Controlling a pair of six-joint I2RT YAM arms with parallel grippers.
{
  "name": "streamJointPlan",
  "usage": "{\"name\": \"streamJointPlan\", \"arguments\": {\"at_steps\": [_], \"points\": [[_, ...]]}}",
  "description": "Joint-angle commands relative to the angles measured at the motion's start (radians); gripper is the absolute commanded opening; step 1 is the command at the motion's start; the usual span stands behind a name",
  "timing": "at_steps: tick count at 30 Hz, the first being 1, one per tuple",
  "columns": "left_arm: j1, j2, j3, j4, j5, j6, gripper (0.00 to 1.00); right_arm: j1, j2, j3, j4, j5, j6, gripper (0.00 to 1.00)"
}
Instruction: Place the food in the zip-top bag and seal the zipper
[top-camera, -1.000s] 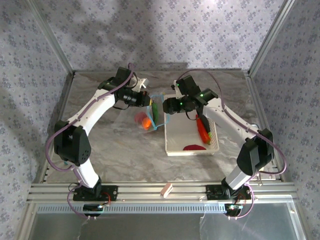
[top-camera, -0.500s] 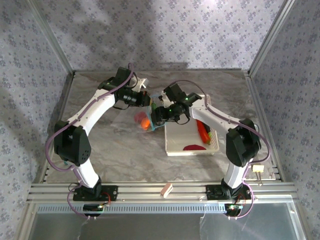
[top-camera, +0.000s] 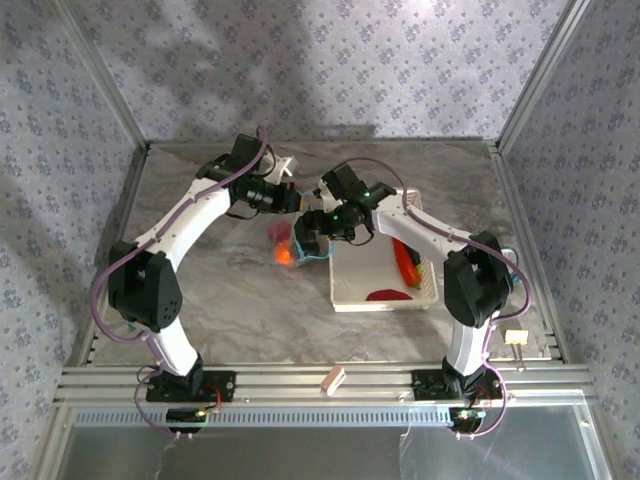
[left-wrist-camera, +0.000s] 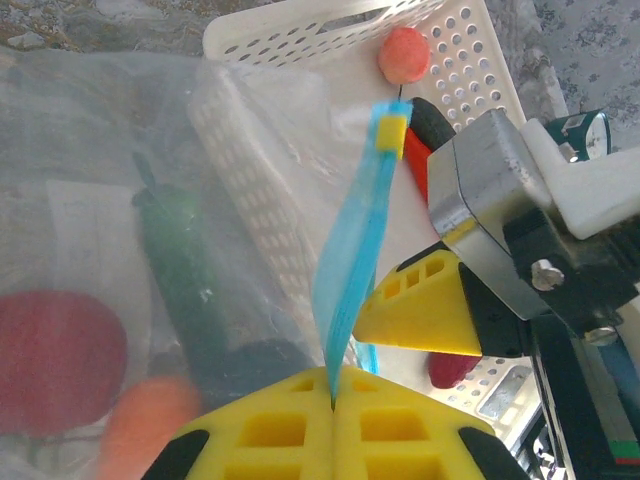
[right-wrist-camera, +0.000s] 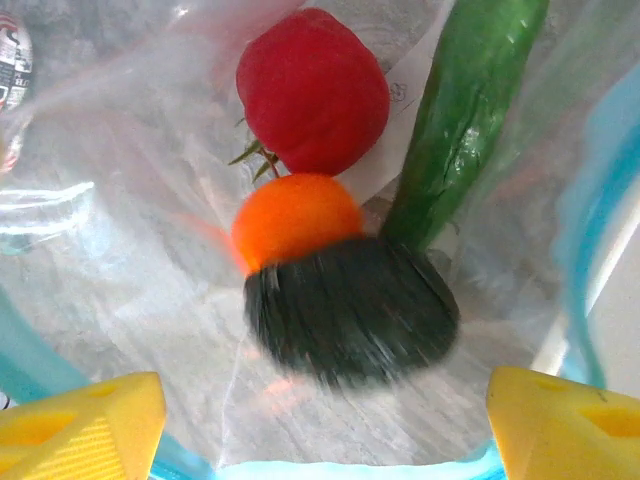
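the left gripper (left-wrist-camera: 333, 400) is pressed together on the zipper (left-wrist-camera: 358, 250), holding the zip-top bag (right-wrist-camera: 120, 260) open, just left of the basket (top-camera: 365, 275). the right gripper (right-wrist-camera: 320, 430) hangs spread at the bag's mouth, and a dark vegetable (right-wrist-camera: 350, 310) lies free of it beside the tomato (right-wrist-camera: 312, 90) and orange (right-wrist-camera: 298, 220) inside.

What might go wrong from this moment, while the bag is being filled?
1. The left hand pinches just the thin zipper; the loaded zip-top bag might slip free and its mouth collapse.
2. The right hand is open at the mouth, above the blurred dark vegetable; when pulling back, it may snag the blue edge.
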Motion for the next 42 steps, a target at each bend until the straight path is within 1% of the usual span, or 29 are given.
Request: {"name": "streamJointPlan", "arguments": {"at_steps": [1, 3, 5, 8, 12, 16, 17, 18, 20, 22, 24, 25, 27, 30, 32, 34, 37, 42], "points": [[-0.004, -0.016, 0.036, 0.004, 0.012, 0.002, 0.07, 0.001, -0.032, 0.024, -0.021, 0.026, -0.009, 0.86], [-0.004, -0.016, 0.038, 0.001, 0.012, 0.002, 0.07, 0.000, -0.050, 0.023, -0.034, 0.048, -0.017, 0.86], [-0.004, -0.020, 0.039, 0.000, 0.013, 0.002, 0.07, -0.003, -0.077, 0.019, -0.052, 0.098, -0.031, 0.84], [-0.004, -0.026, 0.039, -0.004, 0.012, 0.005, 0.07, -0.011, -0.123, 0.017, -0.108, 0.198, -0.058, 0.79], [-0.004, -0.029, 0.039, -0.007, 0.009, 0.008, 0.03, -0.027, -0.192, -0.012, -0.184, 0.359, -0.052, 0.71], [-0.004, -0.029, 0.039, -0.013, 0.004, 0.011, 0.01, -0.054, -0.262, -0.067, -0.273, 0.480, -0.056, 0.70], [-0.004, -0.028, 0.038, -0.014, 0.004, 0.012, 0.00, -0.062, -0.280, -0.085, -0.287, 0.502, -0.057, 0.68], [-0.004, -0.028, 0.037, -0.016, 0.003, 0.012, 0.00, -0.070, -0.299, -0.107, -0.288, 0.506, -0.067, 0.66], [-0.004, -0.029, 0.036, -0.016, 0.000, 0.012, 0.00, -0.066, -0.329, -0.159, -0.248, 0.475, -0.098, 0.56], [-0.004, -0.027, 0.037, -0.013, -0.004, 0.012, 0.00, -0.044, -0.339, -0.210, -0.160, 0.392, -0.112, 0.47], [-0.004, -0.025, 0.039, -0.012, -0.008, 0.011, 0.00, -0.011, -0.322, -0.247, -0.058, 0.338, -0.113, 0.46], [-0.003, -0.023, 0.039, -0.010, -0.008, 0.008, 0.00, 0.010, -0.309, -0.256, -0.014, 0.332, -0.117, 0.46], [-0.006, -0.017, 0.037, -0.007, -0.006, 0.005, 0.00, 0.059, -0.265, -0.251, 0.062, 0.365, -0.136, 0.46], [-0.010, -0.013, 0.043, -0.010, -0.006, 0.005, 0.00, 0.114, -0.207, -0.217, 0.122, 0.447, -0.170, 0.43], [-0.012, -0.014, 0.048, -0.013, -0.006, 0.006, 0.00, 0.129, -0.170, -0.187, 0.140, 0.485, -0.183, 0.42], [-0.011, -0.017, 0.049, -0.013, -0.006, 0.008, 0.00, 0.131, -0.134, -0.159, 0.148, 0.498, -0.195, 0.42], [-0.012, -0.020, 0.046, -0.013, -0.006, 0.007, 0.00, 0.131, -0.074, -0.100, 0.122, 0.544, -0.197, 0.40], [-0.012, -0.022, 0.040, -0.017, -0.005, 0.014, 0.00, 0.126, -0.014, -0.053, 0.095, 0.617, -0.180, 0.40]]}}
